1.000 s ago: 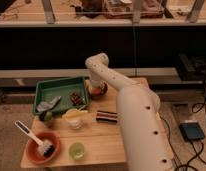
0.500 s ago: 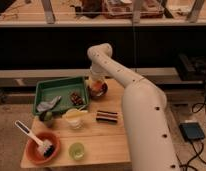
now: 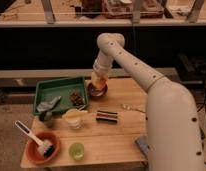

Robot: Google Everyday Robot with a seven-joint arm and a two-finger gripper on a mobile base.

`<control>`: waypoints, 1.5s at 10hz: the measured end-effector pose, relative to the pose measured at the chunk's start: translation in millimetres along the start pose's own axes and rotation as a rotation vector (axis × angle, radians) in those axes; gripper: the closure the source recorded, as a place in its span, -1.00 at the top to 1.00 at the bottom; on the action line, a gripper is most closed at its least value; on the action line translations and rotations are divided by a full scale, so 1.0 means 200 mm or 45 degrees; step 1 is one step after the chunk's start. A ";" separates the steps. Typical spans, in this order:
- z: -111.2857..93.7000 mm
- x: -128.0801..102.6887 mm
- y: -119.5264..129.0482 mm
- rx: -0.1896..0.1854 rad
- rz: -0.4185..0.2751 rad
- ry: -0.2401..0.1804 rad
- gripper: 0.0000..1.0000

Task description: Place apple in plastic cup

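1. A dark bowl (image 3: 97, 92) is seen at the back of the counter (image 3: 113, 137), just to the right of the green tray (image 3: 44, 91). An orange-red round thing, taken to be the apple (image 3: 97, 88), is seen just above it.
2. The tool (image 3: 99, 80) is held directly over this bowl and is pointed downward, very close to the apple. Whether it is open or closed, and whether the apple is gripped by it, cannot be told.
3. The plastic cup (image 3: 76, 150) is placed upright near the front edge of the counter, well apart from the apple. What it holds cannot be told.
4. The orange bowl (image 3: 42, 146) is found just to the left of the plastic cup. A white brush (image 3: 27, 131) is laid in it, with the handle reaching up and to the left over the rim.
5. In the green tray a grey-blue cloth (image 3: 49, 105) is seen at the front left corner, and a small dark brown thing (image 3: 76, 97) at the right side.
6. A clear cup (image 3: 74, 120) with yellow contents is set in front of the tray, between a green round fruit (image 3: 46, 117) and a dark flat packet (image 3: 107, 116).
7. Compared with half a second before, the bend of the arm (image 3: 166, 112) is now found higher and more to the right, while the tool is kept over the dark bowl. All containers are seen in the same places.
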 end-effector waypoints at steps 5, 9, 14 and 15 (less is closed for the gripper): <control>0.00 0.00 -0.05 0.011 -0.052 0.009 -0.65; 0.01 -0.14 -0.35 0.055 -0.189 0.019 -0.65; 0.00 -0.60 -0.83 0.159 -0.391 -0.022 -0.65; 0.01 -0.64 -0.88 0.168 -0.422 -0.035 -0.65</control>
